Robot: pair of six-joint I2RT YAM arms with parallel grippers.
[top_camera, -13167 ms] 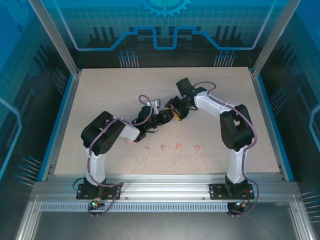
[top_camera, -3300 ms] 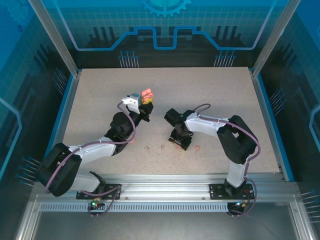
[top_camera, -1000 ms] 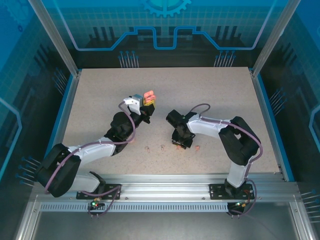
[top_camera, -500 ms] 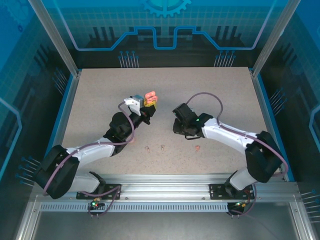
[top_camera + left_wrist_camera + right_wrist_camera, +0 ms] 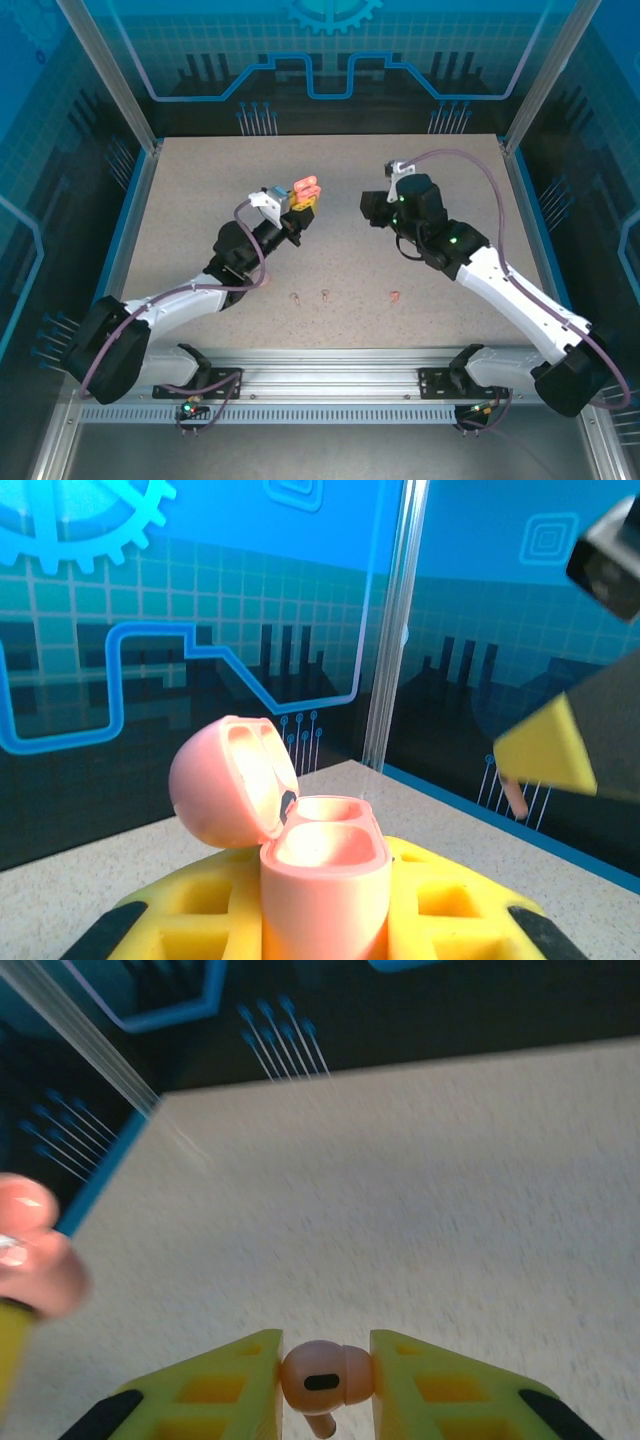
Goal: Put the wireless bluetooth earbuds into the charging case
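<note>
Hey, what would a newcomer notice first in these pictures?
An open pink case, lid flipped back, sits clamped in the left gripper, raised left of centre. Facing it, the right gripper pinches a salmon earbud. Three more earbuds lie in a row near the front edge.

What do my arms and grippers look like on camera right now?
The left arm and right arm have white links and black joints, each trailed by a purple cable. The left gripper and right gripper are black with yellow, grid-recessed finger pads.
</note>
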